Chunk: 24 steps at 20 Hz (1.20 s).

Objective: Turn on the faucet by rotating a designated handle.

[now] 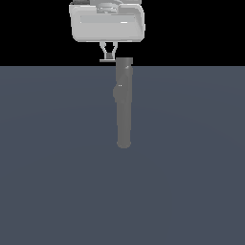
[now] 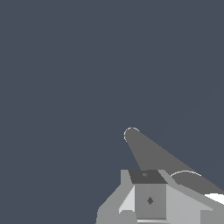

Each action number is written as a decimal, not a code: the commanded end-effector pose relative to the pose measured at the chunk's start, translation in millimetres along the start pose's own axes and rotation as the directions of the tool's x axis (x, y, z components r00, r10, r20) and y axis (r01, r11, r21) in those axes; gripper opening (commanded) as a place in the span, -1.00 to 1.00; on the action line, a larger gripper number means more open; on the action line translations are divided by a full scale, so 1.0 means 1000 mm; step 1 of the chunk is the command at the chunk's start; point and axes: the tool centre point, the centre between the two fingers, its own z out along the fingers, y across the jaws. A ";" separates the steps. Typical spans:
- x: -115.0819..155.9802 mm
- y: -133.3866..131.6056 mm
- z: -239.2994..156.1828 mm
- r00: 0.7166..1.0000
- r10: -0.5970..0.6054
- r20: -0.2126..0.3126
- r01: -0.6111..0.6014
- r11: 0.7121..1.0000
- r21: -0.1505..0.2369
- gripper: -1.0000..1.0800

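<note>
The faucet (image 1: 123, 103) is standing upright on the flat slate-blue floor (image 1: 57, 167), near the middle of the scene. It is showing as a long, plain, matte grey cylinder. Its rounded end is sitting lowest in the exterior view, and from there the body is rising straight up. Partway along, a small bulge is swelling out on the exterior view's left side. At the top the body is finishing in a squarer, darker cap.

From that cap the handle (image 1: 107, 61) is jutting out toward the exterior view's left, a short, thin, pale rod, far lighter and slimmer than the body.

Highest up, the white boxy gripper (image 1: 108, 51) is hanging directly over the handle. Its two thin fingers (image 1: 104, 49) are converging downward to the rod, their tips close together just above it; whether they are actually clamping it I cannot tell.

In the wrist view the faucet (image 2: 148, 151) is appearing as a grey tapering shaft with a rounded tip.
</note>
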 end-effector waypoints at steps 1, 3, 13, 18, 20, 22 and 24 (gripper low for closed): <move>0.006 -0.002 0.007 1.000 0.001 -0.001 -0.001 1.000 0.001 -1.00; 0.008 -0.002 0.011 1.000 0.002 -0.001 -0.002 1.000 0.001 -1.00; 0.000 -0.005 0.013 1.000 0.002 0.000 -0.002 1.000 0.001 -1.00; -0.016 -0.010 0.014 1.000 0.002 0.000 -0.002 1.000 0.001 -1.00; -0.022 -0.012 0.014 1.000 0.002 0.000 -0.002 1.000 0.001 -1.00; -0.029 -0.014 0.013 1.000 0.002 -0.001 -0.002 1.000 0.001 -1.00; -0.032 -0.015 0.013 1.000 0.002 -0.001 -0.002 1.000 0.001 -1.00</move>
